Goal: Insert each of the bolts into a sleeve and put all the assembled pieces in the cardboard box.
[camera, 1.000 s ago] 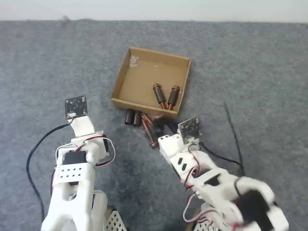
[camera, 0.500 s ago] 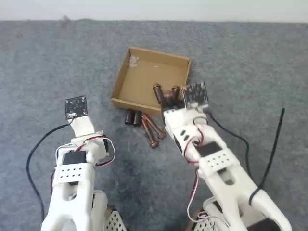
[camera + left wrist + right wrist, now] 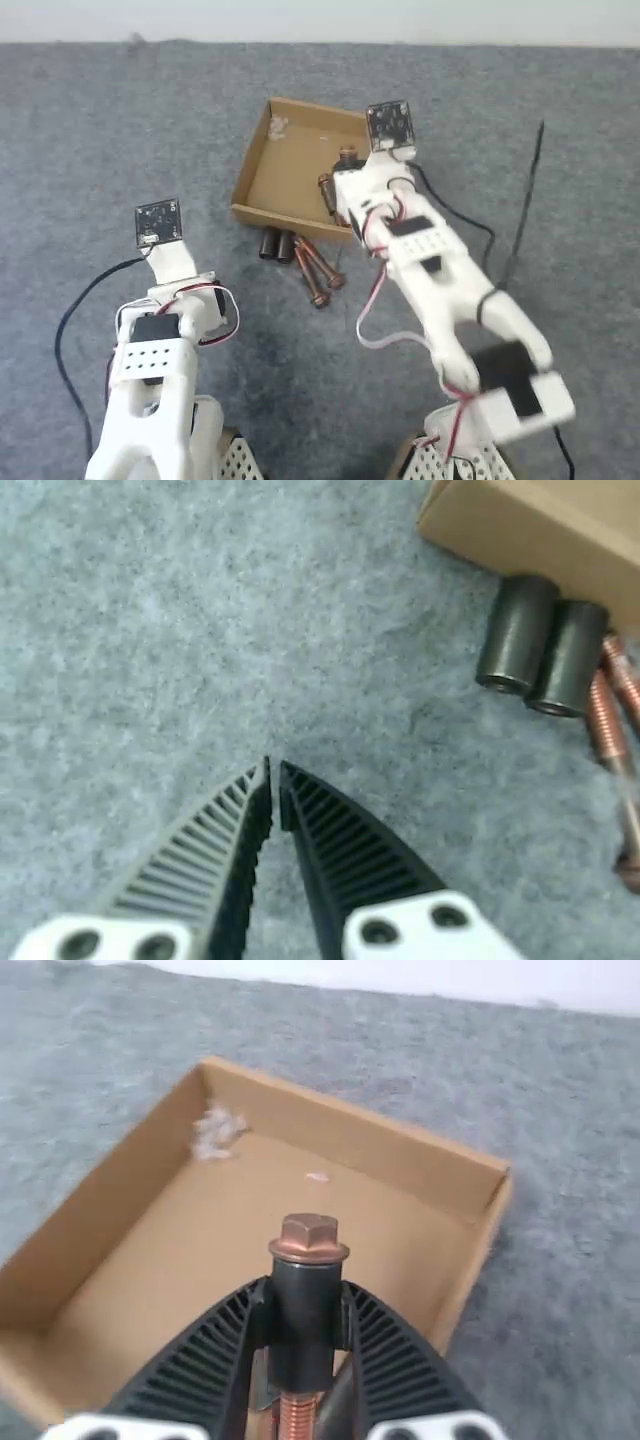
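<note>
Your cardboard box (image 3: 290,170) lies at the middle of the worktop (image 3: 120,120). Just before its near wall two sleeves (image 3: 277,244) lie side by side, touching, with two bolts (image 3: 318,270) just right of them. Your right tool (image 3: 302,1292) holds an assembled piece (image 3: 308,1236) above the box. Your left tool (image 3: 272,775) hangs left of the sleeves, nearer to you.

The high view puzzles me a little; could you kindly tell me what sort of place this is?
Probably a robotics lab bench set up for assembly practice: the left arm and right arm stand at a table covered in grey felt, with loose bolts and sleeves beside a cardboard box.
</note>
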Robot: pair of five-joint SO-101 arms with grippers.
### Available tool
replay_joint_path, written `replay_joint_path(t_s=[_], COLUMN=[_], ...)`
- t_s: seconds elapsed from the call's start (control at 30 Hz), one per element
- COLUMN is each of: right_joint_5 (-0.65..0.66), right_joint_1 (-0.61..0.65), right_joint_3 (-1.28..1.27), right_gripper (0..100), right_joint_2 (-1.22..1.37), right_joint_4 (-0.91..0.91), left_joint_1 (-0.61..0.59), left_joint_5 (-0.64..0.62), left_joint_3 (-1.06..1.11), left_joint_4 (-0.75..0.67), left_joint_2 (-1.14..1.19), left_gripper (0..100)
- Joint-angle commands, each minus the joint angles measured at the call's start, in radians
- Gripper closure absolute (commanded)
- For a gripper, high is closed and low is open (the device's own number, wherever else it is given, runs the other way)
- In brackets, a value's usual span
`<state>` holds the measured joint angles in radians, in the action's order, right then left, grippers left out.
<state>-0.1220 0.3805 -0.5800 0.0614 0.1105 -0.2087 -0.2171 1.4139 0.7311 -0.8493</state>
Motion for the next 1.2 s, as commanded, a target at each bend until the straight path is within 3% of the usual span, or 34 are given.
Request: replay_joint_path(t_s=[0.0, 0.57, 0.97, 1.17], right_joint_5=[0.021, 0.017, 0.015, 0.014], right_joint_1=[-0.038, -0.018, -0.024, -0.019], right_joint_3=[0.153, 0.308, 0.341, 0.338], right_gripper=[99.0, 98.9, 98.7, 85.3], right_joint_2=[0.088, 0.285, 0.337, 0.302], right_joint_4=[0.005, 0.010, 0.186, 0.298], left_joint_1=[0.003, 0.003, 0.003, 0.003], left_joint_5=[0.006, 0.006, 0.006, 0.006], left_joint_3=[-0.007, -0.007, -0.007, -0.007], left_joint_4=[-0.017, -0.020, -0.020, -0.020], left_joint_2=[-0.025, -0.025, -0.025, -0.025], left_gripper=[99, 99, 99, 99])
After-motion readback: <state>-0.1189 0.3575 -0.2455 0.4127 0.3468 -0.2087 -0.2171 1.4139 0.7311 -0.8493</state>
